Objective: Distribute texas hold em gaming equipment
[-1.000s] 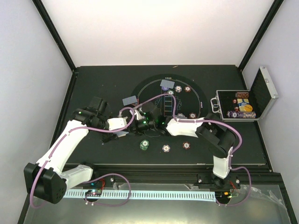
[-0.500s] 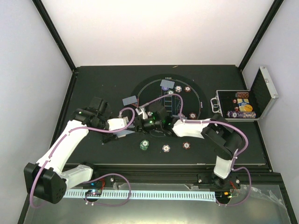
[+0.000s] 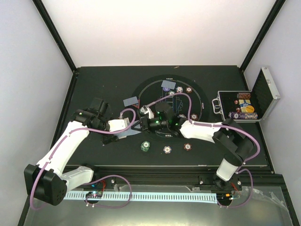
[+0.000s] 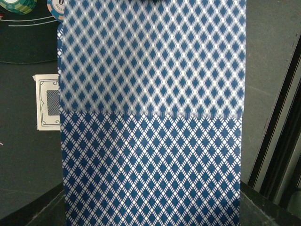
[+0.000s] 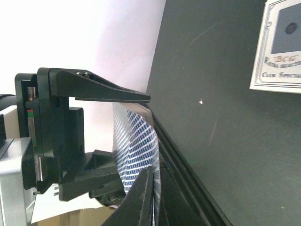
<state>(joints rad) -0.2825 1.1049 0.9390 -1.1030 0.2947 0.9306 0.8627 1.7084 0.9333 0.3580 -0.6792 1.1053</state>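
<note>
Left gripper (image 4: 153,206): its fingers are clamped on the deck of cards (image 4: 150,165), one dark finger at each long side. The blue-diamond backs fill its wrist view.
Right gripper (image 5: 155,181): its fingertips are pinched narrow on the edge of one card (image 5: 135,141), which bows away from the deck.
Meeting place: the two grippers are tip to tip at the near left rim of the round mat (image 3: 148,89), above the table (image 3: 94,84).
Silver case (image 3: 228,101): it sits on the table at the right, well apart from both grippers, and its lid (image 3: 266,94) stands open on the right side.
Inside the case: a brown-red chip row (image 3: 242,95) lies at the far side, a yellow-and-blue item (image 3: 244,102) in the middle and a purple-and-white chip row (image 3: 242,115) at the near side. The number of chips cannot be told.
On the mat: the far card (image 3: 168,84) lies face down, with the far white chip (image 3: 179,89) and far brown-red chip (image 3: 188,89) just right of it. The right brown-red chip (image 3: 194,116) sits near the right rim.
Off the mat: the left card (image 3: 131,100) lies face down just beyond the mat's left rim.
Near row: the green chip (image 3: 146,146), near white chip (image 3: 167,149) and near brown-red chip (image 3: 187,147) run left to right on the table, apart from each other, just near of the mat.
</note>
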